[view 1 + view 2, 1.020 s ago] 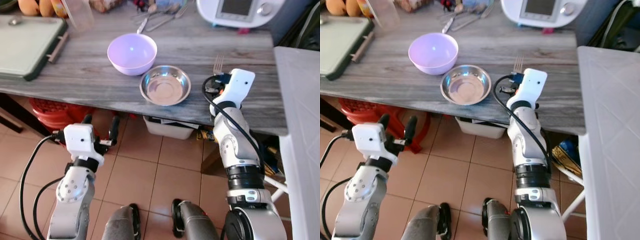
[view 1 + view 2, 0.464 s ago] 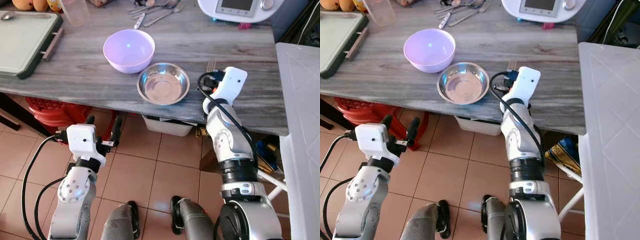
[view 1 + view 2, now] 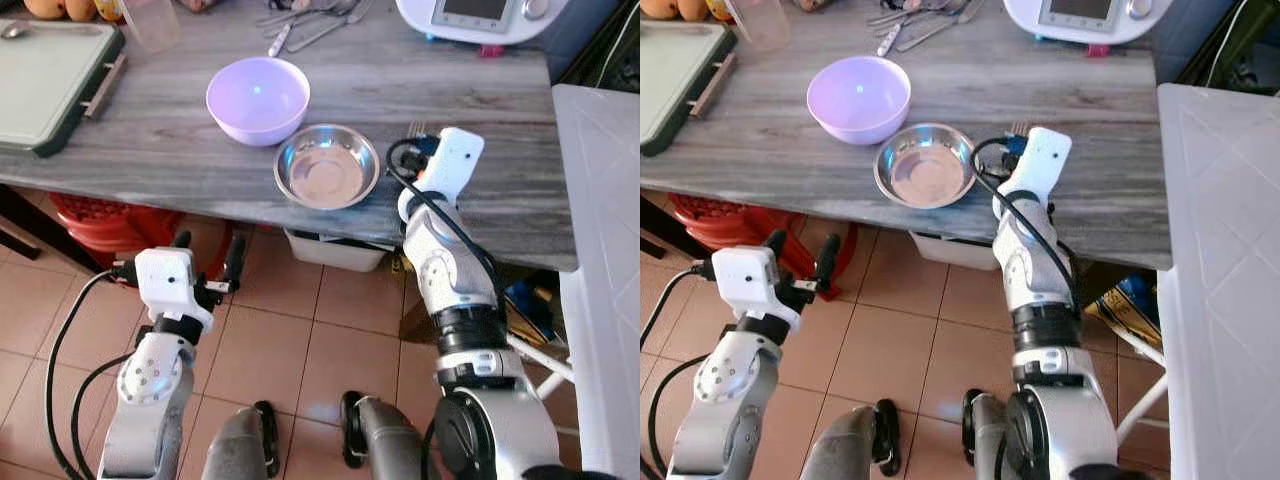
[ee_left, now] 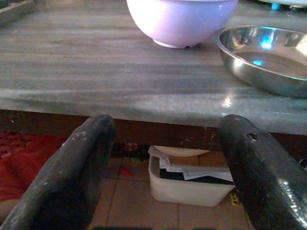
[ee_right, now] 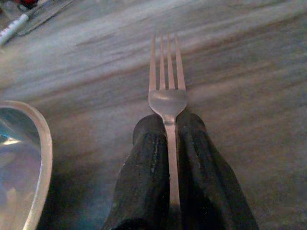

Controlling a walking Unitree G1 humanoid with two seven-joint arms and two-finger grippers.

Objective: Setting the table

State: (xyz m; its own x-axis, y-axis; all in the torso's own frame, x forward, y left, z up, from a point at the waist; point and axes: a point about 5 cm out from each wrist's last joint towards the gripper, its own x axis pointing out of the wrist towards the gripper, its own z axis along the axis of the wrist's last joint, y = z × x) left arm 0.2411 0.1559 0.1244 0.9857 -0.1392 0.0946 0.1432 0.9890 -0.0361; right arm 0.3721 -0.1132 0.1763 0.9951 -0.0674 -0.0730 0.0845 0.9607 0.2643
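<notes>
Right gripper [image 5: 165, 143]: clamped on fork [image 5: 166, 86], shifted left toward steel bowl [image 3: 327, 166].
Left gripper [image 4: 163, 163]: wide, idle below table [image 3: 180, 150].
Meaning: fork placement probably close.

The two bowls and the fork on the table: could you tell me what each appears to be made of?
Lilac bowl: probably plastic, matte and opaque with a soft sheen. Shallow bowl: polished metal, likely stainless steel, judging by mirror-like reflections. Fork, pinched in the right gripper: silvery metal with a dull shine.
</notes>
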